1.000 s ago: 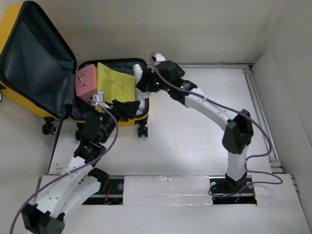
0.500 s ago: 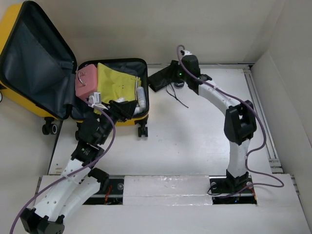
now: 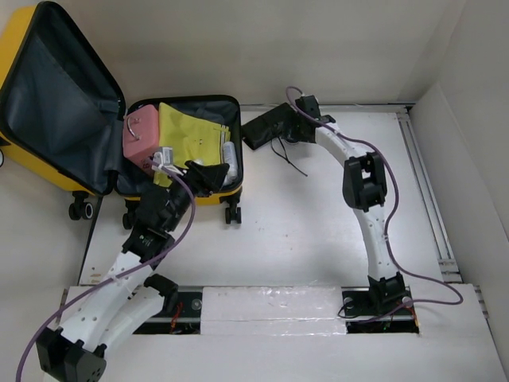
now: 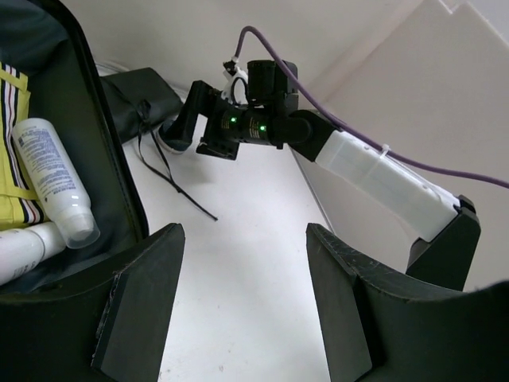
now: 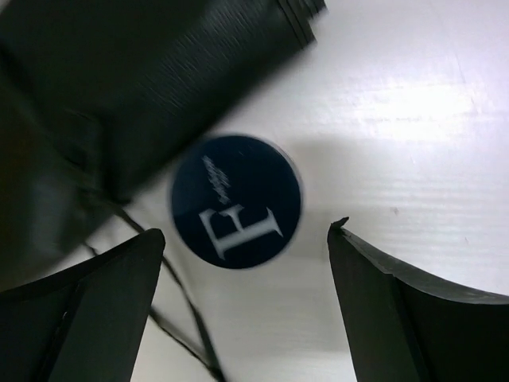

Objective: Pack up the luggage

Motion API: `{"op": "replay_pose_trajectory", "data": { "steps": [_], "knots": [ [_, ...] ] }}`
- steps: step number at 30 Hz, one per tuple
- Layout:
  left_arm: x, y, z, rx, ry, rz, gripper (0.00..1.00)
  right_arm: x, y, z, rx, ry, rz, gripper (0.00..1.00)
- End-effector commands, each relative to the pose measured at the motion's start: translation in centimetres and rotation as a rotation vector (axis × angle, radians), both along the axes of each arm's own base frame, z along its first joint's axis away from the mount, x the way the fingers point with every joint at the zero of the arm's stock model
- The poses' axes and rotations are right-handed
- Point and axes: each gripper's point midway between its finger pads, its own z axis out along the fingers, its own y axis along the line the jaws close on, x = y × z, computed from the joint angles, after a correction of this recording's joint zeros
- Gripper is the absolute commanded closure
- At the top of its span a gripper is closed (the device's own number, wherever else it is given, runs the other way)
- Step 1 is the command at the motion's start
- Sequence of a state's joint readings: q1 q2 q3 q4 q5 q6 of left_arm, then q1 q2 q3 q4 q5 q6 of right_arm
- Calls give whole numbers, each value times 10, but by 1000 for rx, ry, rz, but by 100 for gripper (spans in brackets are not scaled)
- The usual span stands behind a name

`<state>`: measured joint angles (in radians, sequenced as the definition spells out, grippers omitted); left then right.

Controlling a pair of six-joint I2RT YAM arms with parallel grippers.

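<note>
The yellow luggage (image 3: 16, 48) lies open at the far left, its lid leaning back. Its base holds a pink case (image 3: 141, 137), a yellow cloth (image 3: 191, 131) and white bottles (image 3: 229, 153); the bottles (image 4: 49, 179) also show in the left wrist view. My left gripper (image 3: 213, 173) hovers over the base's right rim, open (image 4: 245, 294) with only bare table between its fingers. My right gripper (image 3: 288, 131) hangs over the table to the right of the luggage. It stands wide open (image 5: 246, 239) above a round dark-blue tin (image 5: 236, 200) marked with a white F.
A black pouch (image 3: 266, 127) lies on the table beside the luggage, touching the tin's far side (image 5: 119, 79). Its thin black cord (image 3: 293, 163) trails toward the middle of the table. A white wall (image 3: 461, 159) rises along the right side.
My right arm left the luggage and swung right to the black pouch and tin, and its jaws spread wider. The left arm barely shifted.
</note>
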<state>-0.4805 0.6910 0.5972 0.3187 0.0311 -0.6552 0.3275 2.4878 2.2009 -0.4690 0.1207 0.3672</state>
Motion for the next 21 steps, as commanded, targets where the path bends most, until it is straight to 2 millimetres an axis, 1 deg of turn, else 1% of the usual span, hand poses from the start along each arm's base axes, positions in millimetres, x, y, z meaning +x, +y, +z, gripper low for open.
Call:
{"op": "replay_pose_trajectory", "data": {
  "steps": [1,2,3,4,5,6,7,8,9,10,11,12,13,14,16,19,20,21],
  "knots": [
    [1,-3,8,-8,-50,-15,42,-3,-13,22,-86,-15,-5,10],
    [3,-4,8,-8,-50,-15,42,-5,-14,18,-90,-5,-5,10],
    [3,-4,7,-8,-50,-15,42,-3,-13,22,-87,-14,-5,10],
    [5,-5,4,-3,-39,-15,42,-1,-12,13,-92,1,-5,10],
    [5,-5,4,-3,-39,-15,42,-4,-13,3,-100,24,-4,10],
    [7,-6,1,9,-35,-14,42,-1,-12,5,-98,18,-4,10],
    [7,-6,3,5,-43,-14,42,0,-11,-4,-102,31,12,10],
    [9,-7,0,10,-34,-14,42,-3,-11,-11,-108,48,13,10],
    [9,-7,0,10,-34,-14,42,0,-11,-6,-104,36,12,10],
    [9,-7,0,10,-34,-14,42,2,-12,-11,-112,36,5,10],
    [9,-7,0,10,-34,-14,42,0,-13,-20,-127,60,12,10],
    [9,-7,2,6,-42,-14,42,1,-13,-20,-128,63,12,10],
    [9,-7,2,6,-42,-14,42,7,-11,-12,-120,39,11,10],
    [9,-7,2,6,-42,-14,42,8,-10,-14,-126,36,17,11],
    [10,-8,-1,10,-34,-14,42,10,-10,-8,-123,29,17,13],
    [8,-11,2,7,-44,-35,42,14,-5,-13,-108,27,31,17],
    [7,-12,2,8,-45,-44,42,17,-4,-6,-103,12,30,17],
    [7,-12,4,-4,-49,-45,42,20,-9,-14,-107,24,22,17]
  ]
}}
